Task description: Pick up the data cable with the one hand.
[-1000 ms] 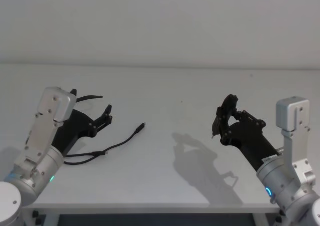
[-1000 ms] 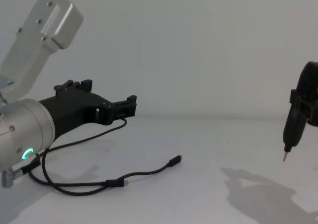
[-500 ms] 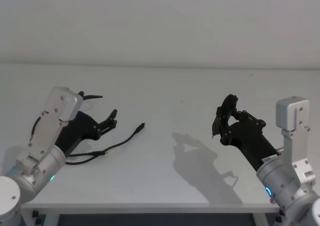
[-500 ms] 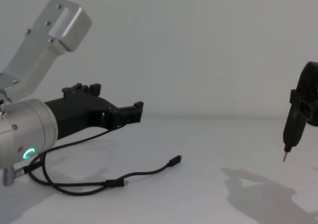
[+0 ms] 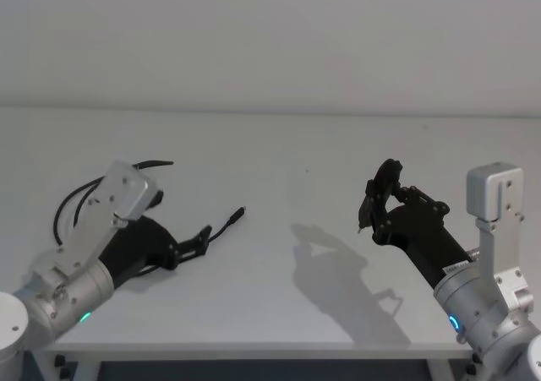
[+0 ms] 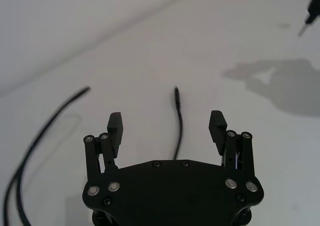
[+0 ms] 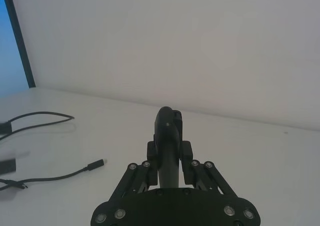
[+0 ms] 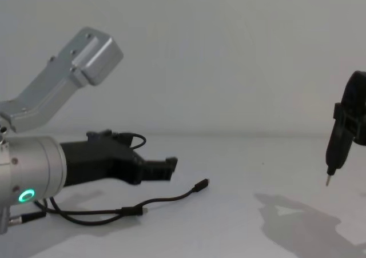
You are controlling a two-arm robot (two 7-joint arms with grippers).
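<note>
Left pincer point(image 6: 166, 121) gapes wide, empty, the cable point(image 6: 179, 131) on the bench point(image 6: 240, 45) running between its fingers; right pincer point(image 7: 169, 156), far off, clamps a pen point(image 7: 168, 123).

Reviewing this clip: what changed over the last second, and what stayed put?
The left gripper has dropped from above the table and moved to the right. It is now low over the data cable, fingers open, with the cord lined up between them; nothing is grasped yet. The cable lies where it did. The right gripper stays raised, shut on its pen-like tool.
</note>
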